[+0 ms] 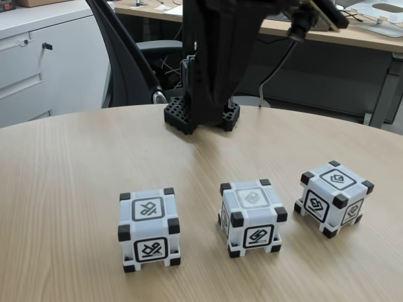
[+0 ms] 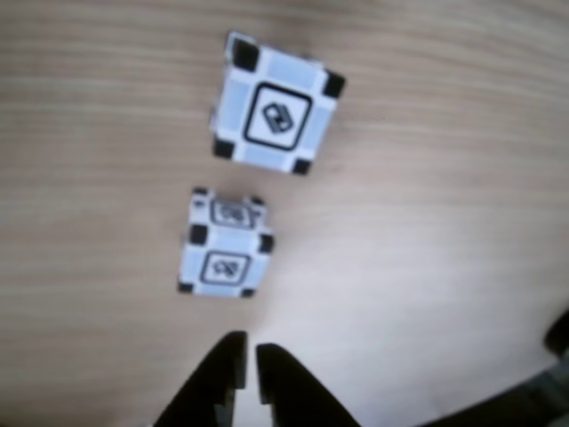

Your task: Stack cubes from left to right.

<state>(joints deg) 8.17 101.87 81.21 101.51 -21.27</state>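
Three white cubes with black corners stand in a row on the wooden table (image 1: 69,170) in the fixed view: a left cube (image 1: 149,229), a middle cube (image 1: 252,217) and a right cube (image 1: 334,196), all apart and none stacked. The other view looks down on two of them, one cube (image 2: 277,116) farther off and one cube (image 2: 225,253) nearer. My gripper (image 2: 247,354) enters that view from the bottom edge, its black fingers almost touching with nothing between them. It hangs above the table, short of the nearer cube.
The black arm and its base (image 1: 201,116) stand at the table's far edge in the fixed view. Behind it are an office chair (image 1: 129,56), a grey cabinet (image 1: 38,56) and a desk (image 1: 352,34). Bare tabletop surrounds the cubes.
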